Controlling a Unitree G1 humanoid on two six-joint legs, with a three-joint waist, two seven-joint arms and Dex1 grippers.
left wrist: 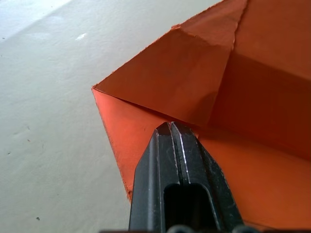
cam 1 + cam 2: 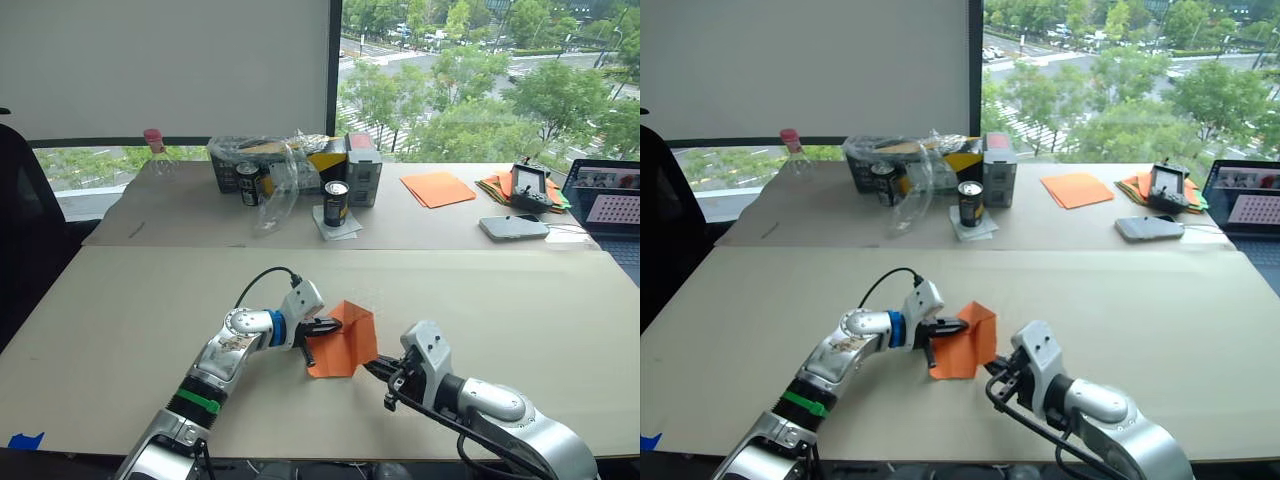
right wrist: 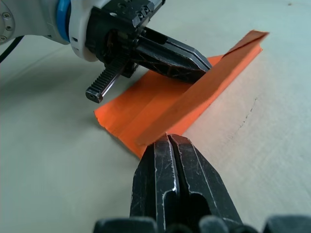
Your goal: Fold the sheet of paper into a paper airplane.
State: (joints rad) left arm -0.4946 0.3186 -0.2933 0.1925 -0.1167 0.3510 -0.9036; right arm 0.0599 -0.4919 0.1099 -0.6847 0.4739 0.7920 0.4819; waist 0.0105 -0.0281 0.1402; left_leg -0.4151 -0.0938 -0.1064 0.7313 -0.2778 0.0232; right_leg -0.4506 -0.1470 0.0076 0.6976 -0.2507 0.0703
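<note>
Two big tan surfaces (image 2: 120,330) sit one behind the other, and the near one holds the sheet of paper (image 2: 345,340). Behind the far surface is a wide window with green trees (image 2: 480,90) outside. On the far surface, around 12 o'clock from the paper, there is a box of stuff wrapped in clear plastic (image 2: 280,160) with two dark cans (image 2: 336,202) by it. At about 2 o'clock lies a smooth orange sheet (image 2: 437,188), and past it a pile of many-colored paper (image 2: 500,185), a phone (image 2: 512,227) and a laptop (image 2: 605,200). The sheet of paper is bright orange and lies near the front middle of the near surface, already partly folded, with one flap standing up at a slant. The left claw (image 2: 328,325) comes in from 9 o'clock and rests on the paper. Its two black fingers (image 1: 177,160) are pressed tight together, tips down on the orange paper right below a folded corner, so it is pushing on the paper, not pinching it. The right claw (image 2: 378,368) comes in from 4 o'clock. Its fingers (image 3: 170,165) are also closed tight, with no gap, and the tips touch the near edge of the paper where the raised flap begins. I cannot tell if any paper is caught between them.
</note>
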